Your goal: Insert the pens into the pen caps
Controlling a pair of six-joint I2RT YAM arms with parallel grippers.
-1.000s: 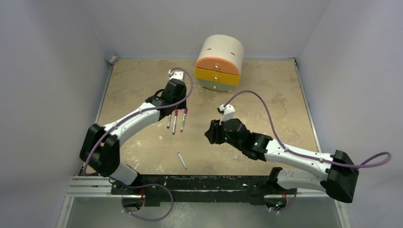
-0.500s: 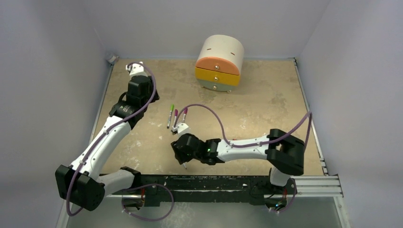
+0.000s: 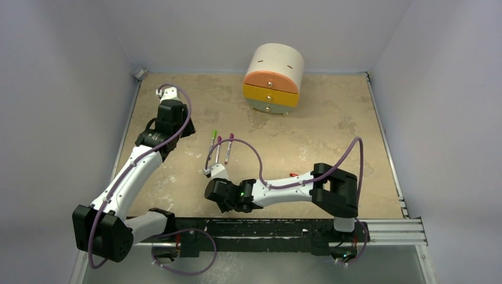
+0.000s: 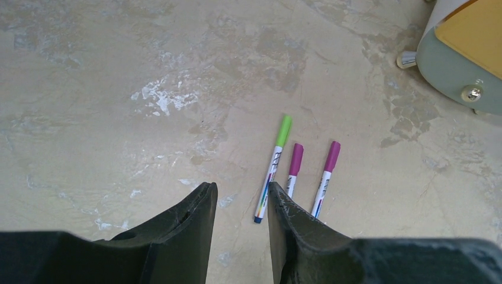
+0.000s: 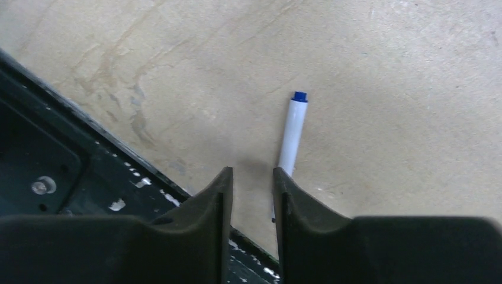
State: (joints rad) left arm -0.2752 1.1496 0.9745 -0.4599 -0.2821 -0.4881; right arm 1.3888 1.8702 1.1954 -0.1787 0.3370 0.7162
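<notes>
Shift slightly parted, empty right gripper (image 5: 251,176) over uncapped pen (image 5: 292,133), mid-frame; pinch mid-barrel. Leave empty left gripper (image 4: 240,193) parted.

Robot lab test cell. Plain pale walls (image 3: 71,89) box in a scuffed beige surface (image 3: 331,130). Cabled left arm (image 3: 133,171) and right arm (image 3: 284,183) are bolted to a metal rail (image 3: 391,223) along the near edge.
</notes>
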